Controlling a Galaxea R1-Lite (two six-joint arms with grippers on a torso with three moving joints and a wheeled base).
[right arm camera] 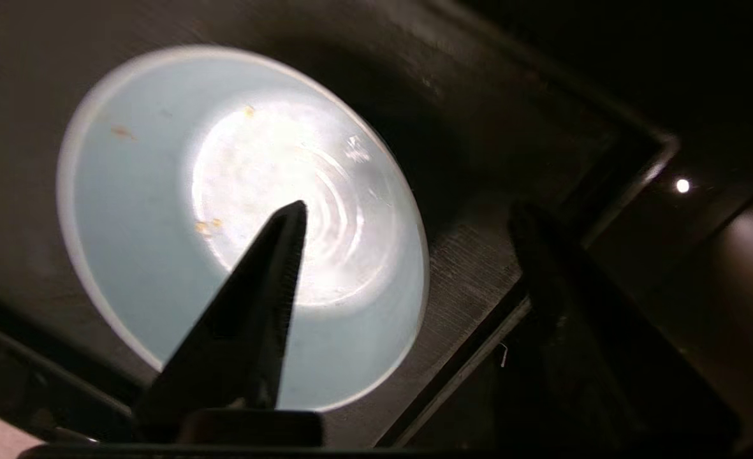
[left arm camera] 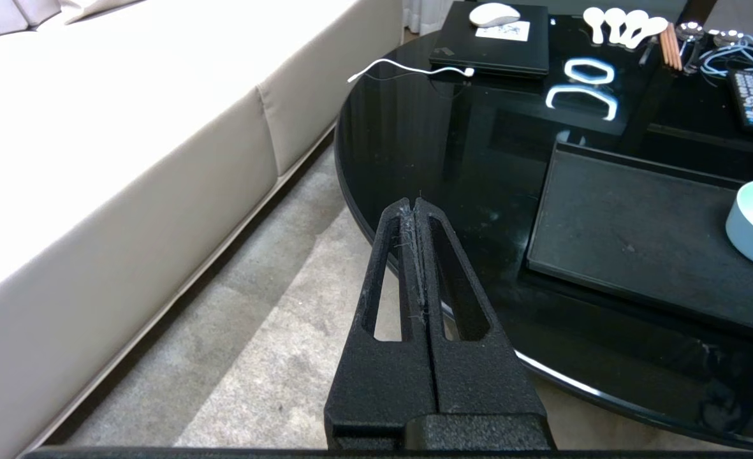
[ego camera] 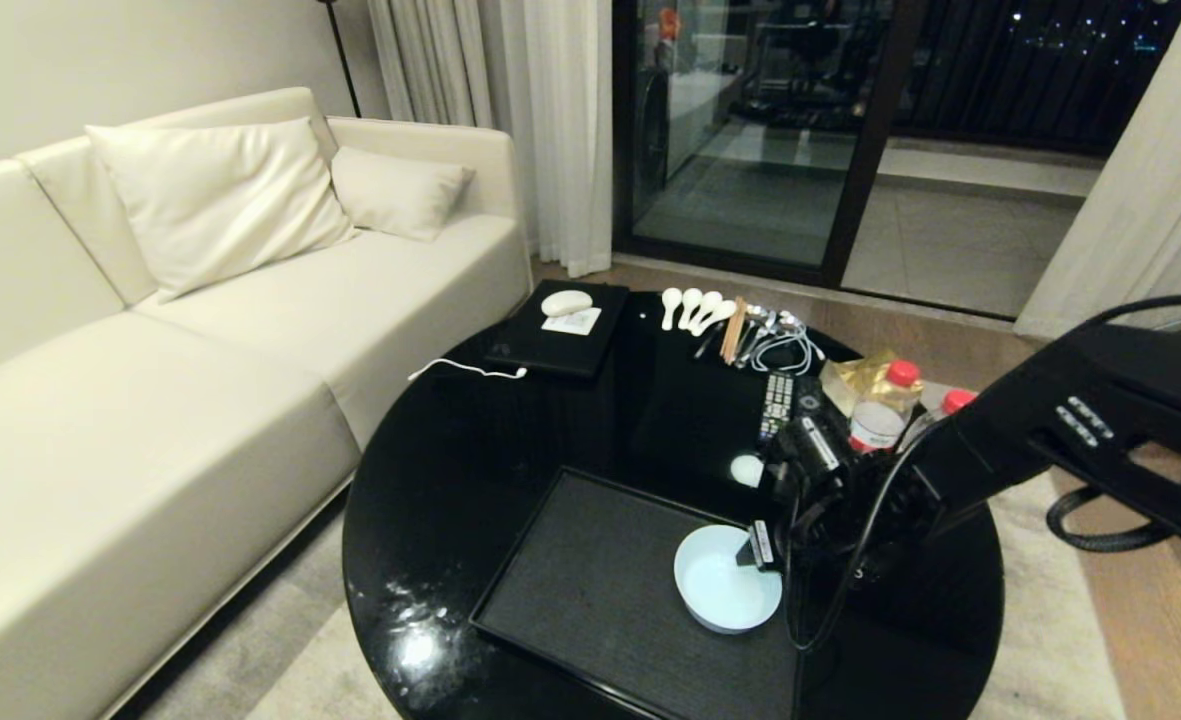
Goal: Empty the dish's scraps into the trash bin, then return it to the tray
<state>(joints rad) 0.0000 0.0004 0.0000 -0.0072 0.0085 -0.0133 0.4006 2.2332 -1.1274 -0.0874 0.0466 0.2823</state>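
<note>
Dish (ego camera: 725, 595) sits on tray (ego camera: 590, 590), near tray's right edge, on black round tabletop (ego camera: 450, 470). Dish nearly empty, few tiny orange bits inside. Right end effector (right arm camera: 408, 220) above dish, fingers apart: one over dish inside, other outside rim, not gripping. Left end effector (left arm camera: 417, 210) beside tabletop edge above carpet, fingers pressed together, holding nothing.

Glossy black table (ego camera: 510, 470), matte textured tray (ego camera: 590, 590), smooth pale blue dish (ego camera: 725, 590), pale leather-like sofa (ego camera: 150, 420).
</note>
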